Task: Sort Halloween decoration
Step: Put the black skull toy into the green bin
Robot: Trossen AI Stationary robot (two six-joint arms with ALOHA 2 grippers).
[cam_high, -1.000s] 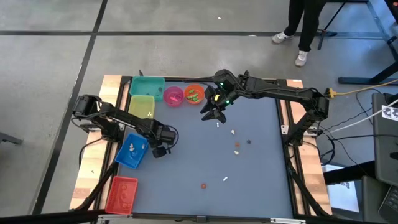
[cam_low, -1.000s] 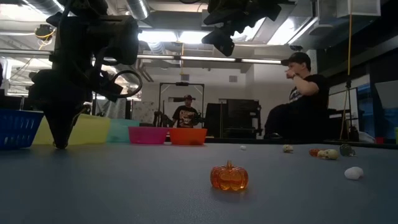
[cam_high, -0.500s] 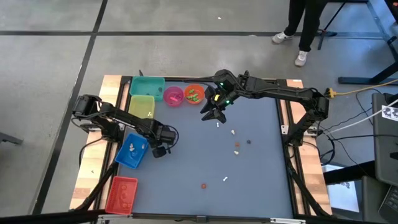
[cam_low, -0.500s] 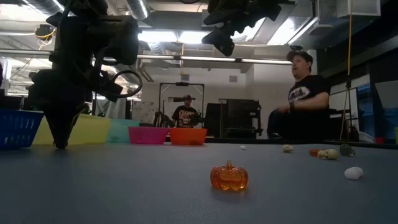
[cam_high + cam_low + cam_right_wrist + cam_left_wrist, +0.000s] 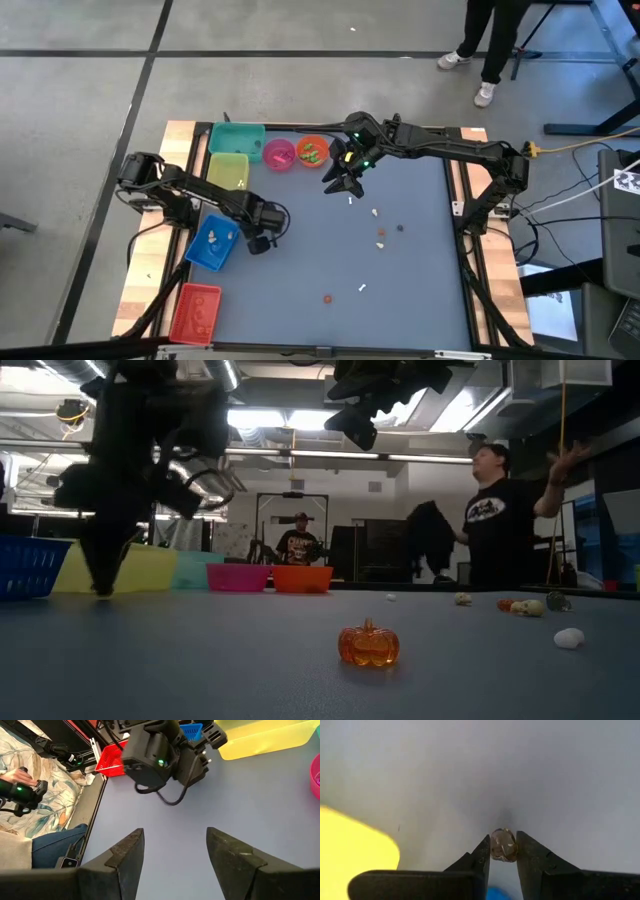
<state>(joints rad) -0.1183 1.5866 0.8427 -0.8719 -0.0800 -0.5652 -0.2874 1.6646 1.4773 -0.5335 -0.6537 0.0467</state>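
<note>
translucent brownish trinket sat pinched in my left gripper, low over the table beside the blue bin, likely bound for sorting. i kept the right gripper spread, empty, waiting near the orange bowl.

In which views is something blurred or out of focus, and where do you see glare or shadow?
Low view: the dark left arm is smeared, and ceiling lights glare behind it. Left wrist view: the left claw and its small pale brown trinket are sharp, the yellow plastic bin is soft, and a faint shadow lies above the trinket.
</note>
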